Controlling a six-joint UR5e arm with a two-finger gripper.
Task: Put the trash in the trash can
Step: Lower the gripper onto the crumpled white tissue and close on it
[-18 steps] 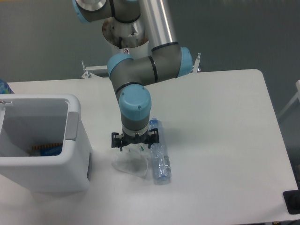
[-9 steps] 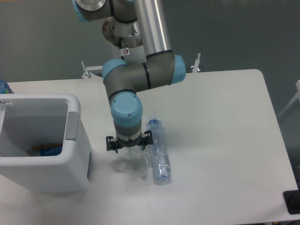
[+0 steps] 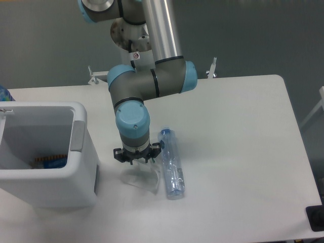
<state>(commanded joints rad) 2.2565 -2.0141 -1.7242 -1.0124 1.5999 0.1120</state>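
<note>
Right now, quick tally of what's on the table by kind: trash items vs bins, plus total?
Loose trash items: 2, a crumpled plastic wrapper under the gripper and a crushed clear bottle lying beside it.
Bins: 1, the white trash can, with something already at its bottom, too small to identify.
Total: 3

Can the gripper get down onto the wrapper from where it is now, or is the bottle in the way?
Probably yes. The gripper hangs right above the wrapper, with nothing between them. The bottle lies alongside to the right, close but not underneath.
</note>
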